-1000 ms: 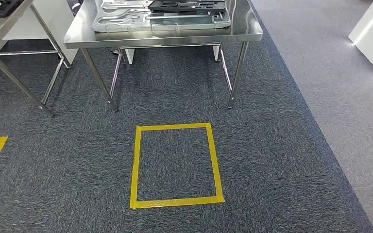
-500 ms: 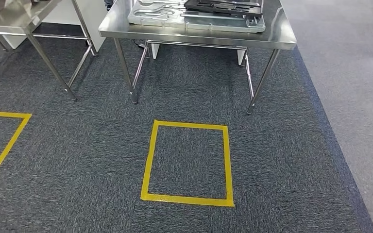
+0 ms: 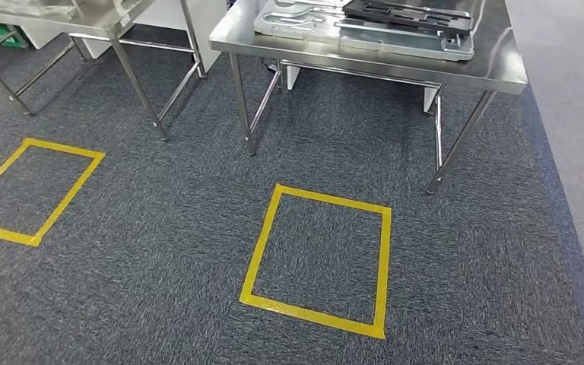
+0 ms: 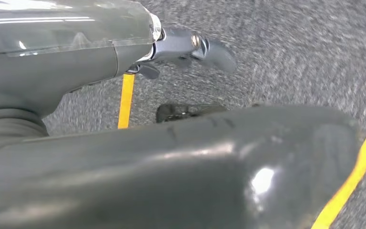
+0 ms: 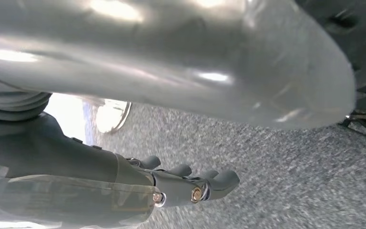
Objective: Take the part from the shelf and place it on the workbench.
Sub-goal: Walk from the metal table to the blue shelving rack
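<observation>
While both robot hands, left (image 4: 190, 52) and right (image 5: 190, 186), hang empty with fingers loosely apart over carpet, the grey moulded tray (image 3: 361, 30) lies ahead, long axis across the steel counter (image 3: 502, 72), nearer the right arm.

Left hand (image 4: 190, 47) glossy grey, thick thumb; right hand (image 5: 190, 186) dark, seemingly brass-screwed.

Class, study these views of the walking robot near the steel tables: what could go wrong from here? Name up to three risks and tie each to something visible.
1. The steel table stands close ahead on thin legs; the table leg could be clipped while walking.
2. The tray of parts lies near the table's front edge; a bump might shift it.
3. The left hand and right hand hang low with nothing visible in them, so neither seems ready for a grasp.
</observation>
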Controlling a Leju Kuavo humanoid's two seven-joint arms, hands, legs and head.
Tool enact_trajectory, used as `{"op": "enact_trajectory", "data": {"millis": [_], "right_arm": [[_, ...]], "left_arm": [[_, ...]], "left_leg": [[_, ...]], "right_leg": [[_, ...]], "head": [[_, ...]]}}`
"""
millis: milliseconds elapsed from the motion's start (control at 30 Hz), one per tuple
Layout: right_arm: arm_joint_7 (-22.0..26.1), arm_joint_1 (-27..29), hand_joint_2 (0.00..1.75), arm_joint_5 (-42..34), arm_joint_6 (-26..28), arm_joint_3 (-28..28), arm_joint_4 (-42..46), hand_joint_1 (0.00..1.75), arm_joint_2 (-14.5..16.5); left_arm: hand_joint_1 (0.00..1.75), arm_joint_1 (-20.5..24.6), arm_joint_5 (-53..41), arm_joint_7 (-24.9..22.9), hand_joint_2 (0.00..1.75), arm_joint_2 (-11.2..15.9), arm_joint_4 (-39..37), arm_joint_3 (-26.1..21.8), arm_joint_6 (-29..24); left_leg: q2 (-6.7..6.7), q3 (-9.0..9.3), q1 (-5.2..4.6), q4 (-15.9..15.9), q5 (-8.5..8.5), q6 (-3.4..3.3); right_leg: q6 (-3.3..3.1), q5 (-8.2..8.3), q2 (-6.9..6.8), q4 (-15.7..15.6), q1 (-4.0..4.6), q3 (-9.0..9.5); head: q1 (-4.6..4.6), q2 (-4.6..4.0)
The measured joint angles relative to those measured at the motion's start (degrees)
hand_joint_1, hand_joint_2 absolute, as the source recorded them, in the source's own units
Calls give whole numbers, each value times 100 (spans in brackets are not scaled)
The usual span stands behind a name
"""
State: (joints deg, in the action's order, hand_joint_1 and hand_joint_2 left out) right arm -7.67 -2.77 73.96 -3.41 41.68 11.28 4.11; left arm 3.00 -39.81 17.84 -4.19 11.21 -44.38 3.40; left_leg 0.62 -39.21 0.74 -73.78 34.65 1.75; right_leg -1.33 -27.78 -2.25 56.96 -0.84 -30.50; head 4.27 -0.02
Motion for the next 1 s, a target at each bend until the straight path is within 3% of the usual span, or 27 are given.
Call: {"op": "enact_trajectory", "data": {"millis": [33,67,133,167,200,267,300,367,433,467,500,533,567,600,667,733,767,800,867,933,1000], "right_arm": [[-4,-4,0,-28,75,-1,0,0,0],[-23,-9,0,-94,194,10,1,0,0],[-79,-13,0,-330,511,91,2,0,-7],[-108,-14,0,-484,691,170,2,0,-18],[-126,-20,0,-636,854,269,2,0,-36],[-149,-48,0,-911,1121,490,8,0,-85],[-155,-60,0,-1017,1210,602,14,0,-118],[-167,-51,0,-1139,1305,818,25,0,-177],[-171,-14,0,-1173,1334,974,27,0,-221],[-170,2,0,-1176,1339,1025,27,0,-233],[-168,14,0,-1175,1341,1067,26,0,-240],[-166,21,0,-1173,1341,1103,26,0,-243],[-162,23,0,-1170,1338,1131,26,0,-244],[-158,26,0,-1168,1336,1151,26,0,-245],[-153,26,0,-1161,1326,1181,26,0,-246],[-150,13,0,-1143,1315,1204,26,0,-248],[-149,0,0,-1133,1312,1212,26,0,-246],[-150,-10,0,-1122,1307,1214,26,0,-243],[-153,-12,0,-1094,1287,1214,26,0,-234],[-151,9,0,-1057,1244,1215,26,0,-229],[-144,19,0,-1035,1212,1216,26,0,-230]], "left_arm": [[0,-5,3,-7,0,1,0,-5,-7],[0,-8,9,-13,0,6,0,-15,-17],[0,6,39,-20,0,21,1,-52,-43],[0,17,61,-23,0,29,1,-83,-63],[0,21,88,-28,0,38,1,-115,-89],[0,5,148,-61,0,68,1,-198,-178],[0,-11,178,-84,0,84,1,-242,-230],[0,-24,227,-127,0,119,2,-330,-313],[0,-19,249,-180,0,157,2,-402,-360],[0,-18,251,-220,0,175,2,-433,-380],[0,-23,251,-265,0,192,2,-461,-401],[0,-32,251,-305,0,207,2,-486,-419],[0,-40,250,-333,0,219,2,-513,-428],[0,-47,249,-353,0,226,2,-536,-432],[0,-48,246,-380,0,233,2,-562,-432],[0,-54,239,-401,0,237,2,-566,-429],[0,-67,232,-410,0,240,2,-567,-427],[0,-83,225,-418,0,247,2,-569,-426],[0,-101,210,-431,0,258,2,-572,-420],[0,-86,204,-440,0,261,2,-572,-414],[0,-80,202,-445,0,262,2,-572,-413]], "left_leg": [[-24,70,4,114,-102,4],[-82,266,4,465,-288,-2],[-329,710,-16,1283,-602,-51],[-419,846,-33,1549,-680,-90],[-459,886,-52,1653,-692,-129],[-355,866,-70,1676,-704,-202],[-304,874,-65,1696,-724,-236],[-194,883,-45,1737,-778,-310],[-68,857,-51,1740,-808,-355],[4,844,-60,1734,-813,-364],[80,838,-69,1727,-815,-367],[158,837,-74,1717,-815,-366],[237,841,-76,1705,-812,-362],[313,844,-75,1692,-806,-353],[452,825,-82,1660,-795,-309],[569,784,-68,1650,-802,-238],[630,767,-56,1659,-812,-197],[603,753,-49,1640,-808,-168],[364,626,-55,1381,-639,-123],[92,293,-40,696,-256,-83],[28,-1,-5,73,-19,-33]], "right_leg": [[7,-5,-72,1,2,3],[18,-12,-141,3,3,14],[59,-36,-263,12,22,47],[90,-48,-317,18,35,62],[124,-57,-365,22,47,73],[194,-64,-451,15,50,96],[230,-89,-417,34,37,104],[285,-330,-137,355,11,-27],[305,-743,151,1122,-1,-393],[305,-877,190,1491,0,-576],[302,-901,202,1700,1,-686],[294,-803,210,1683,1,-691],[279,-606,236,1433,0,-588],[259,-367,316,1026,0,-409],[211,-82,550,311,-2,-100],[167,-64,627,98,18,-15],[140,-51,561,80,25,-8],[104,-34,491,50,21,8],[26,-1,343,-18,0,42],[-18,2,184,-38,4,47],[-22,-8,17,-34,13,40]], "head": [[-1,0],[-1,0],[-1,0],[-1,0],[-1,0],[-1,0],[-1,0],[-2,0],[-2,0],[-1,0],[-1,0],[-1,0],[-1,0],[-2,0],[-2,0],[-1,0],[-1,0],[-2,0],[-1,0],[0,0],[-1,0]]}}
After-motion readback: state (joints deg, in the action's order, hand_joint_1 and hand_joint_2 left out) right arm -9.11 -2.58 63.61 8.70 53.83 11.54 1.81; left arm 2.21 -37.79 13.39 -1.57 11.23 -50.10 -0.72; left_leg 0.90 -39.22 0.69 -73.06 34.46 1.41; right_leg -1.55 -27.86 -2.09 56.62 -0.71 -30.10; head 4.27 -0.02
